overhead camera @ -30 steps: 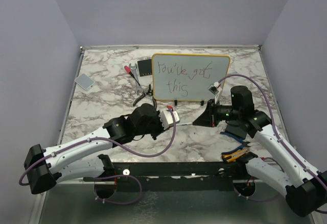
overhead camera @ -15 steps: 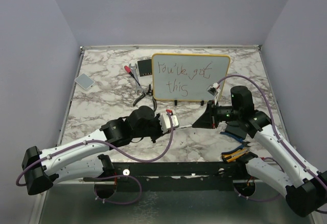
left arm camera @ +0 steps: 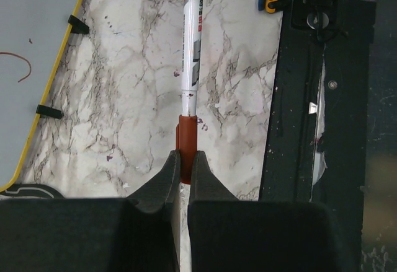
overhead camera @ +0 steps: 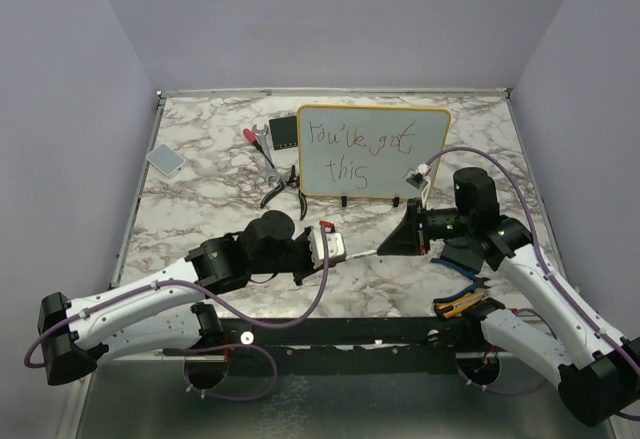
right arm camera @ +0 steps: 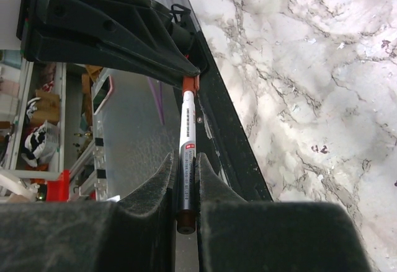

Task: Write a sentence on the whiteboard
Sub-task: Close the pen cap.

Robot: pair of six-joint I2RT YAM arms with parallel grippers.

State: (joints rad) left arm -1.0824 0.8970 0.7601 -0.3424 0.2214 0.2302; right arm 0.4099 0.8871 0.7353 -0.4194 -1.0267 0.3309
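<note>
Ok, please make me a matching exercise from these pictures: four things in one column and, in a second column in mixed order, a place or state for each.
Things
1. whiteboard
2. red cap
3. marker body
4. grey pad

Places or states
A. pinched by the right gripper
B. carries the sentence
C. lies alone, far left in the top view
D. pinched by the left gripper

Pairs: 1-B, 2-D, 3-A, 4-C
</note>
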